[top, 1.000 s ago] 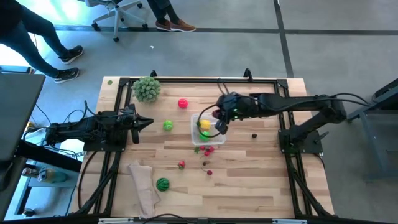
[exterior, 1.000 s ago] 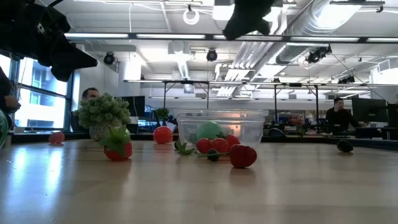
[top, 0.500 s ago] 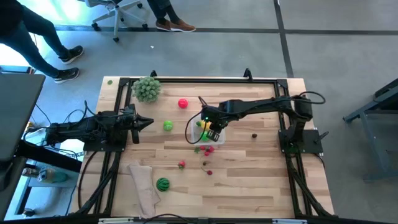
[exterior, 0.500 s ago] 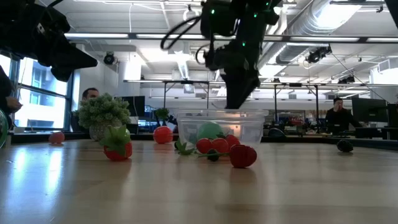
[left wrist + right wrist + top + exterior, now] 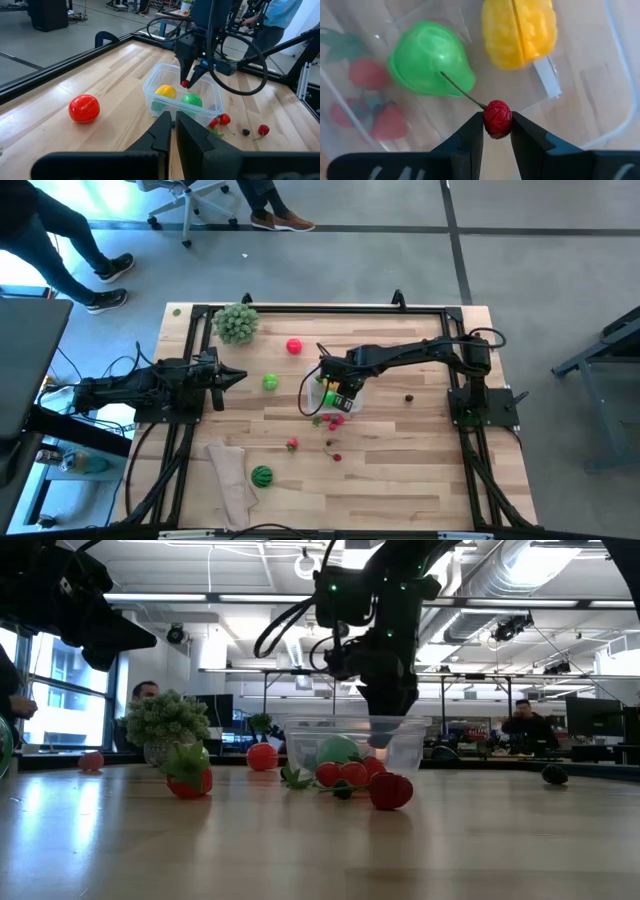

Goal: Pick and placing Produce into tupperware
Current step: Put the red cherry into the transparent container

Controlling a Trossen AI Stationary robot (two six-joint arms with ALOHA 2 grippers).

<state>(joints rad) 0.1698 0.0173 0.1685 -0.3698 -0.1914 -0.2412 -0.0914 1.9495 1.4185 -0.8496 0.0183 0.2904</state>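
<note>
1. The bench [image 5: 400,460] is pale wood inside a black frame; one arm reaches in from each side
2. The left arm lies low along the left side and waits, its pincer [image 5: 232,376] shut and empty, well apart from the tub
3. The right arm stretches across from the right side; its pincer [image 5: 497,131] hangs just over the tub [image 5: 344,405] and pinches a small red cherry [image 5: 497,118] by the fruit, stem sticking out sideways
4. The tub is a clear square box near the middle of the bench; a yellow fruit [image 5: 520,31] and a green fruit [image 5: 431,58] already lie in it
5. Loose produce lies around: a red ball [image 5: 293,346] and a green ball [image 5: 270,382] to the tub's left, red pieces [image 5: 334,420] just beside its near wall, a striped melon [image 5: 261,475] near the front by a beige cloth [image 5: 232,485]
6. Judged from this, the step is the drop: the cherry looks to be over bare tub floor beside the two fruits, so opening the pincer only a little, from low inside the walls, should keep it from bouncing out
7. The stem could catch on a finger; a straight lift after letting go should avoid dragging it back out
</note>
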